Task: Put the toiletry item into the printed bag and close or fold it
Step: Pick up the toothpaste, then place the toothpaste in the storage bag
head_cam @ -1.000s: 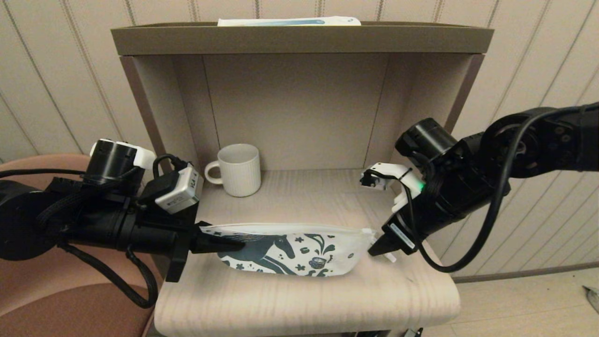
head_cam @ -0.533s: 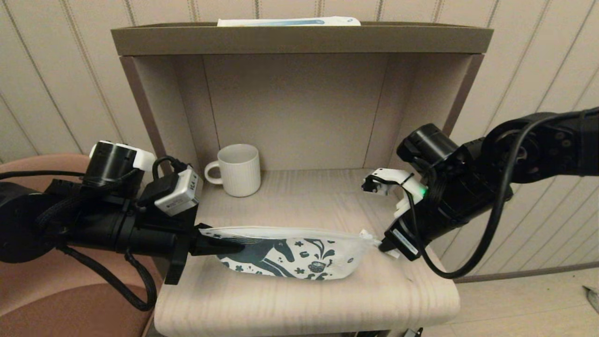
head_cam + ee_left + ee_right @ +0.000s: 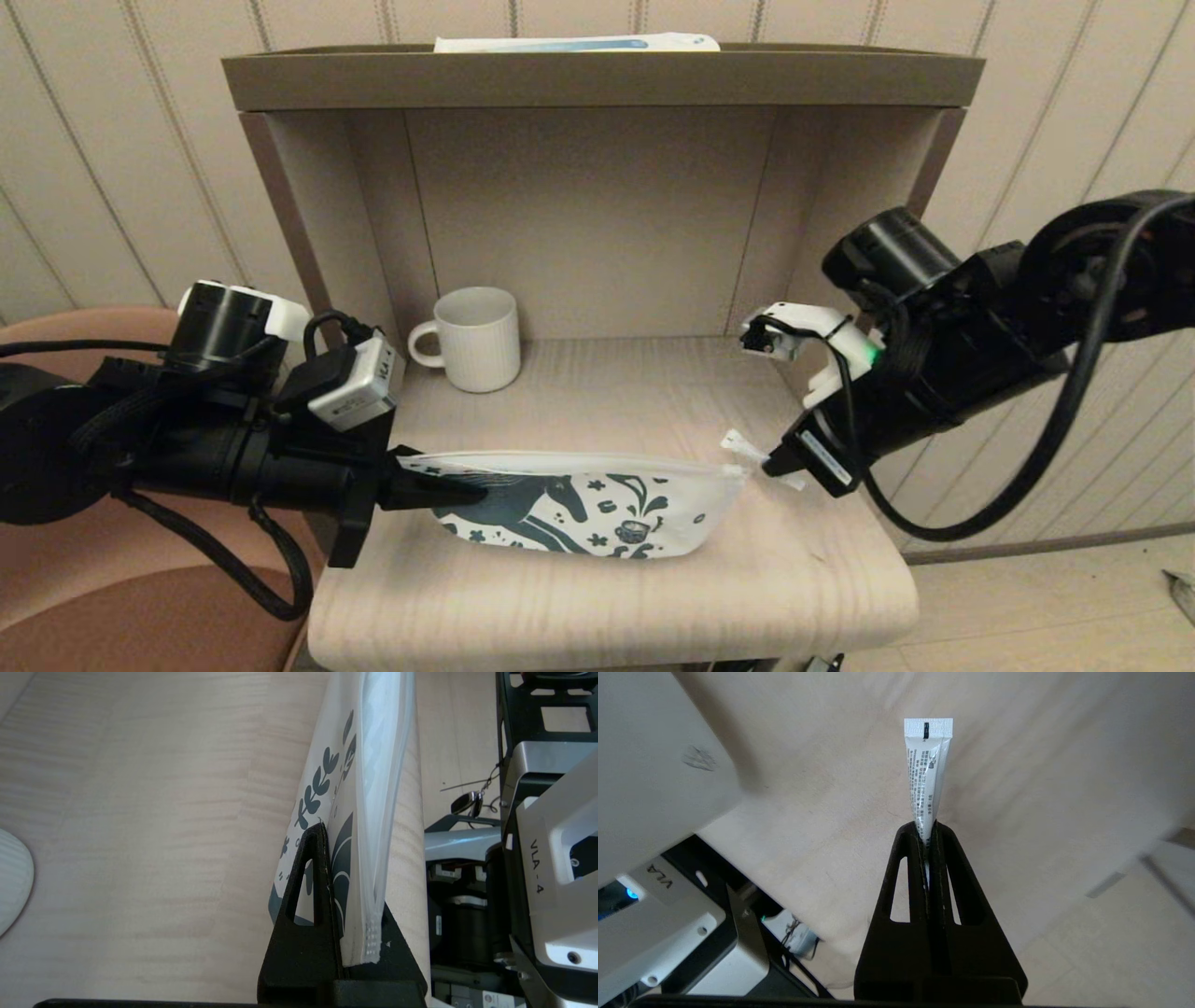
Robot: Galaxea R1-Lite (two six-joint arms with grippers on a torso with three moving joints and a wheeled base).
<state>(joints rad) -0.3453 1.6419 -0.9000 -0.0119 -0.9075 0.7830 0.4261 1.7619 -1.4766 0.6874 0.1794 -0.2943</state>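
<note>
Toiletry item: slim white tube, flat crimped end carrying a small dark mark, fine grey print along the body; cap end sticking out past the fingers on their far side. Clamped near its lower part by the right gripper, fingers pressed together on it. In the head view, tube held in the air above the right part of the shelf board, just beside the right end of the printed bag, apart from it. Long axis running roughly along the board's width, crimped end pointing toward the bag and slightly upward, cap end away from the bag.

Printed bag: flat white pouch, dark teal horse, leaves and small doodles on its face, pale zip strip along the top edge. Standing on its lower edge across the middle of the board, nearer the front edge than the back, long axis parallel to the front edge. Left end pinched by the left gripper; in the left wrist view, black fingers closed on the bag on either side of the layered zip strip, at the bag's end.

White ribbed mug: upright in the back left corner of the board, handle toward the left wall, well apart from the bag. Long white-and-blue box: flat on the top panel of the shelf unit.
</note>
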